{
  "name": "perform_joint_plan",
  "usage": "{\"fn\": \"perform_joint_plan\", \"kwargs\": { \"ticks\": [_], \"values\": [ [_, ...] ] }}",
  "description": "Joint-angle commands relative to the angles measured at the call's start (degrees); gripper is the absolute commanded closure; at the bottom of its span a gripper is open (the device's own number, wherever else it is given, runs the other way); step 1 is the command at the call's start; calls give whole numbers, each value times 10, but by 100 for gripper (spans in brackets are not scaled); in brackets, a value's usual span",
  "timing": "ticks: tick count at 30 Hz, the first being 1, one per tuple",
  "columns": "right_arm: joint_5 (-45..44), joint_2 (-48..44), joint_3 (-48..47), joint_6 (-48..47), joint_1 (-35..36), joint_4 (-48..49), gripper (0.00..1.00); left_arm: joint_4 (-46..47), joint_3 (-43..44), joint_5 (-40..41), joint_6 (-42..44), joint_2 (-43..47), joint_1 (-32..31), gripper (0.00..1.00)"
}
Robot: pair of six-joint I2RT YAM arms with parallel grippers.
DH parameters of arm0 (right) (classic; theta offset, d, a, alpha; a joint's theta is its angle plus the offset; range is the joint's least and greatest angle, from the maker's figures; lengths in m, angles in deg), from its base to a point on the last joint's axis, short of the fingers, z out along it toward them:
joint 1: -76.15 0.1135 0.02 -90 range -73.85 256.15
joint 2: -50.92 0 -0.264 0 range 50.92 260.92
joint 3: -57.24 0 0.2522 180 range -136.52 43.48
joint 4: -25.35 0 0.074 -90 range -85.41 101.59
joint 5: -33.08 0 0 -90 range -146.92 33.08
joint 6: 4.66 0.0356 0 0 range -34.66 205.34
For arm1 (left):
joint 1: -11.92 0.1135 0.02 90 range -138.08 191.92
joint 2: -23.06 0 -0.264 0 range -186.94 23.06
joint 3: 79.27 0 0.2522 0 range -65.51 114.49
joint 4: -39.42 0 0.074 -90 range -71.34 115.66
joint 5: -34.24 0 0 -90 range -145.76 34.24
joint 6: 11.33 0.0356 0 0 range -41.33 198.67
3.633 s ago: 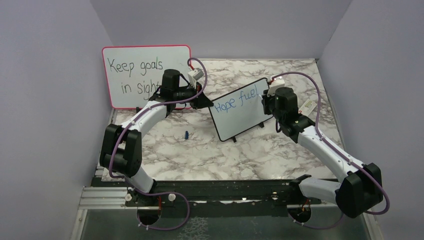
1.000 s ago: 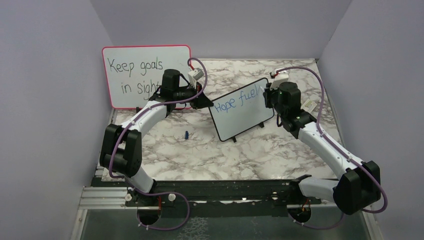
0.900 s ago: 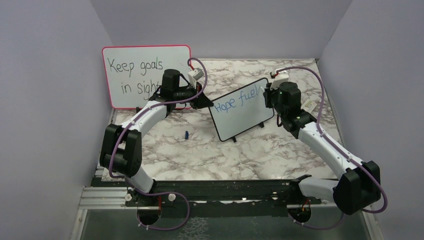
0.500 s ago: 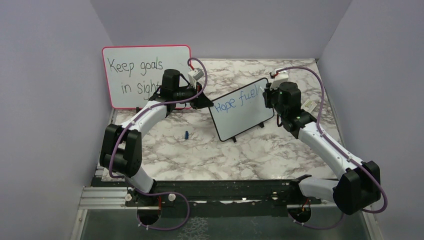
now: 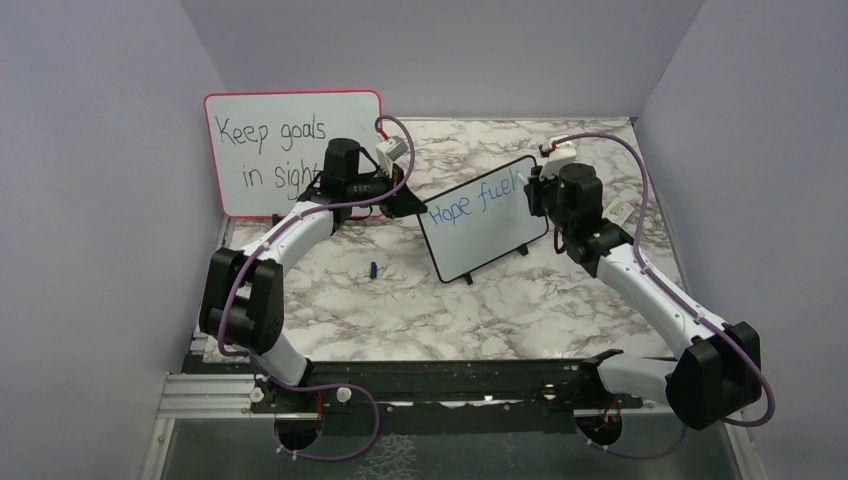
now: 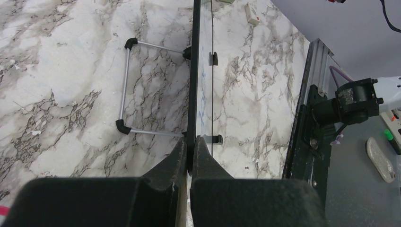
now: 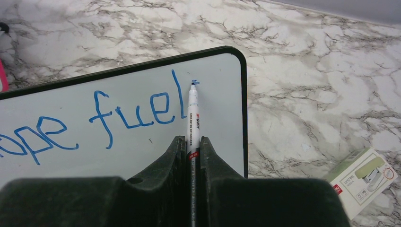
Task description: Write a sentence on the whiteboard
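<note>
Since the earliest view, only a small stroke has been added after "Hope fuel" in the sentence (image 5: 472, 203), and the right gripper (image 7: 191, 142) has been carried toward the board's right edge. For the last second, hardly any motion is seen. The whiteboard (image 5: 490, 240) is stood tilted on the marble table (image 5: 420, 310), between the two arms. Its left edge is pinched in the pressed-together fingers of the left gripper (image 6: 190, 144). A white marker (image 7: 192, 118) is clamped between the right fingers (image 7: 177, 151), its blue tip set on the board just right of the final "l". A pink-framed board (image 5: 275, 150) is stood behind the left arm.
</note>
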Motion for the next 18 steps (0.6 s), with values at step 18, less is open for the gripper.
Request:
{"fn": "perform_joint_plan", "kwargs": {
  "ticks": [18],
  "values": [
    [14, -24, 30, 20, -2, -32, 99, -43, -2, -1, 24, -12, -10, 100]
  ]
}}
